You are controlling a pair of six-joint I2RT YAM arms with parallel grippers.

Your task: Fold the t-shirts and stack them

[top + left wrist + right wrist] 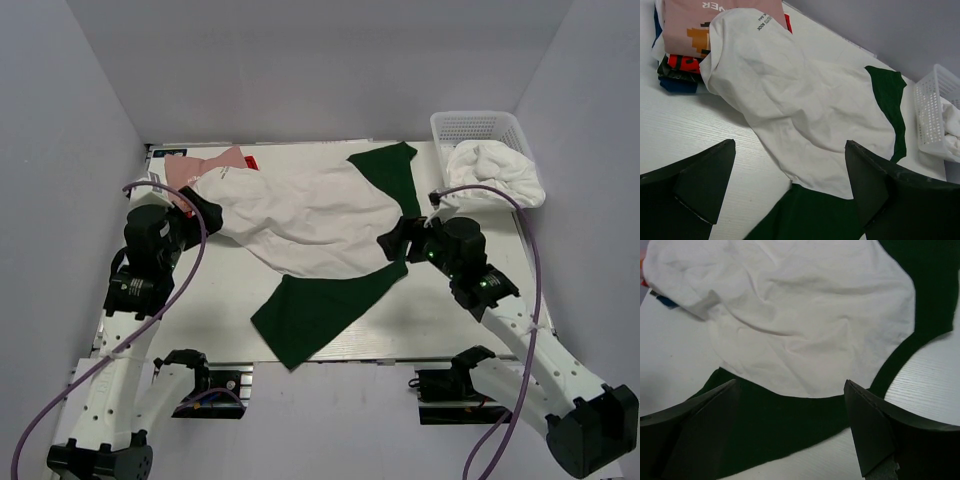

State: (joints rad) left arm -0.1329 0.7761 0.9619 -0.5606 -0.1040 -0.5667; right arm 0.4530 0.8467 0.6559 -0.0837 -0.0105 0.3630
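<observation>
A white desk [200, 300] with a faint wood-grain finish is seen from above. A white plastic basket [478, 126] with lattice walls is placed at the far right corner of the desk, its long side laid along the right edge. The desk is enclosed by plain pale grey panels: a back wall [330, 60] is raised along the far edge, and a left wall [60, 150] and a right wall [590, 110] are set along the side edges. A thin metal rail [330, 362] is fitted along the near edge.
</observation>
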